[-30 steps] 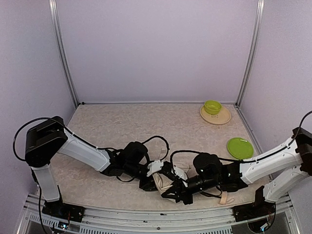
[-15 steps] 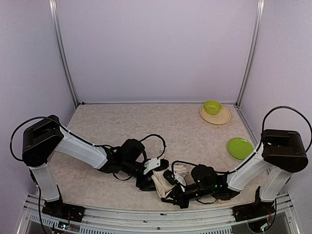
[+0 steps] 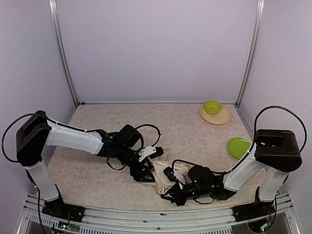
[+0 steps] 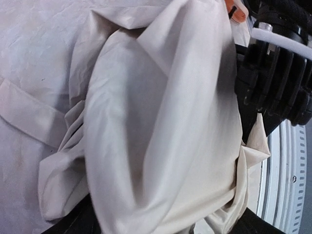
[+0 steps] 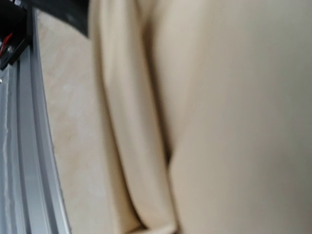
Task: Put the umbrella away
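At the desk's (image 3: 146, 122) six o'clock, left pincer (image 3: 146, 175) and right pincer (image 3: 171, 191), the former open, the latter's clench not discernible, flanked the umbrella (image 3: 160, 174), whose cloth likely needed even gathering.

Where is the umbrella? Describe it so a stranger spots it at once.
On the table, look at the middle of the near edge. The umbrella lies between the left gripper and right gripper. It is crumpled cream fabric, unlike the green plate and green bowl at right.

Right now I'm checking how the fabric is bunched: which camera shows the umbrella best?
The left wrist view: the umbrella fills it sharply, cream folds plain. The right wrist view shows only blurred cream fabric up close. The top view shows only a small, partly hidden cream patch.
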Controlling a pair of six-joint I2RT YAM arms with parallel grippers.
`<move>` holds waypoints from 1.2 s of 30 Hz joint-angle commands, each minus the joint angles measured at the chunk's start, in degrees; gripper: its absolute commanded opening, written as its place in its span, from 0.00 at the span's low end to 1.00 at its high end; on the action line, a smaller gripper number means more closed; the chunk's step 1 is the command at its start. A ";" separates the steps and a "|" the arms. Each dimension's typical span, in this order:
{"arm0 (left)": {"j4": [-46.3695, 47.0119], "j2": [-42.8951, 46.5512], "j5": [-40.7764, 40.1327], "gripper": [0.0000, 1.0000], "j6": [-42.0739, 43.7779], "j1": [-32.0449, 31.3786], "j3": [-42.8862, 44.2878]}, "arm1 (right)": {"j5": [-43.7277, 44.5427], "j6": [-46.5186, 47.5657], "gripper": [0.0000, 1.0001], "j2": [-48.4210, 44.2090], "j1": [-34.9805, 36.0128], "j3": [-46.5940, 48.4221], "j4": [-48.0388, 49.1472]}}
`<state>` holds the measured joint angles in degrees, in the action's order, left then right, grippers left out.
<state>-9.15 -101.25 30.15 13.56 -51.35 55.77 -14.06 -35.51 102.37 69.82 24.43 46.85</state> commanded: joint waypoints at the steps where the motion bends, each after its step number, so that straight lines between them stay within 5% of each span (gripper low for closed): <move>1: -4.51 7.26 -3.23 0.79 -6.26 2.72 4.41 | -2.63 -0.83 0.00 3.85 0.75 -1.34 -13.89; 5: -5.14 12.71 -5.41 0.78 -11.39 3.25 3.56 | -3.29 0.03 0.00 4.11 0.67 -0.61 -14.76; 9: 1.92 15.78 -9.33 0.79 -25.59 3.92 -5.27 | -3.08 1.77 0.00 3.57 0.67 1.38 -18.44; 15: 15.86 16.29 -6.26 0.98 -37.23 3.31 -14.31 | -3.77 6.52 0.00 3.03 0.62 5.96 -23.23; 21: 19.58 16.80 -16.99 0.99 -21.90 -5.16 -13.01 | -6.28 7.98 0.00 3.81 -0.20 6.58 -21.11; 26: 5.61 11.72 -20.17 0.99 -17.46 -5.27 -2.64 | -8.88 7.81 0.00 4.86 -0.93 6.06 -17.79; 31: 2.33 22.29 -31.12 0.99 -3.03 -9.92 -2.27 | -11.03 6.69 0.00 4.10 -2.36 4.30 -12.75; 36: 3.86 27.83 -25.70 0.99 12.47 -11.16 -10.30 | -12.42 6.09 0.00 4.07 -3.37 3.40 -9.89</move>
<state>-4.01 -76.49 3.81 10.26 -62.43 50.89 -25.69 -28.40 104.47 67.44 29.91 40.01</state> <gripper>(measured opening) 0.988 0.004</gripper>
